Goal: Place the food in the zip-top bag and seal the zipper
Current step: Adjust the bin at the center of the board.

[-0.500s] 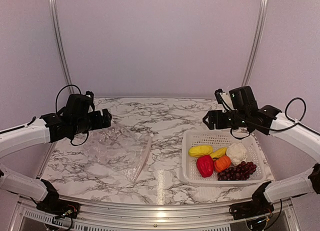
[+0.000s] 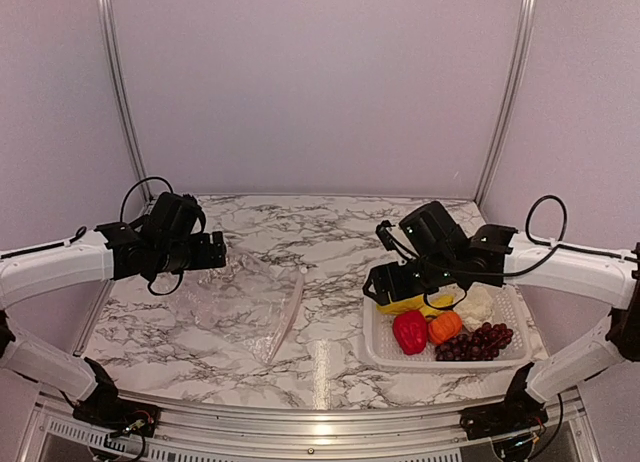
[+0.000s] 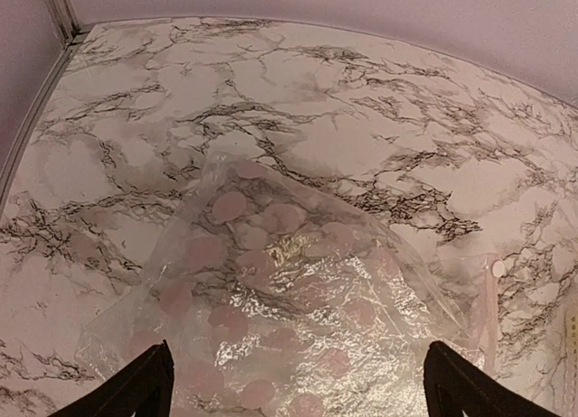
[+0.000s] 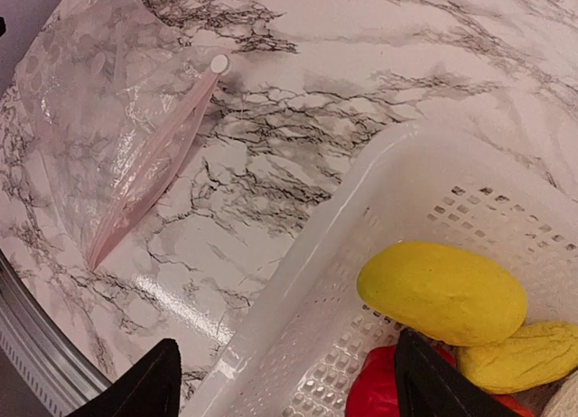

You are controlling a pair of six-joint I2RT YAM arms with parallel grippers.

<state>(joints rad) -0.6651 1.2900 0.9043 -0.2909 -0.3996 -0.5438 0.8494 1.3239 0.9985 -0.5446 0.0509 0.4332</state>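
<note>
The zip-top bag (image 2: pixel 238 300) lies flat and crinkly on the marble, its whitish zipper (image 2: pixel 288 317) along the right edge. My left gripper (image 2: pixel 212 252) hovers open over the bag's far left; in the left wrist view the bag (image 3: pixel 298 309) fills the space between the spread fingers (image 3: pixel 135 390). The food sits in a white basket (image 2: pixel 372 344): yellow piece (image 4: pixel 442 291), second yellow piece (image 4: pixel 524 354), red pepper (image 2: pixel 410 331), orange piece (image 2: pixel 445 326), cauliflower (image 2: pixel 476 306), grapes (image 2: pixel 478 342). My right gripper (image 4: pixel 284 381) is open, straddling the basket's left rim (image 4: pixel 298 273), holding nothing.
The basket stands at the right of the marble table (image 2: pixel 320 232). Bare marble (image 4: pixel 271 164) separates the bag's zipper (image 4: pixel 153 164) from the basket. Metal frame rails (image 2: pixel 300 422) run along the near edge, and purple walls close the back.
My right arm has swung down and left, from behind the basket to low over its left rim. The left gripper has edged slightly right and down toward the bag.
</note>
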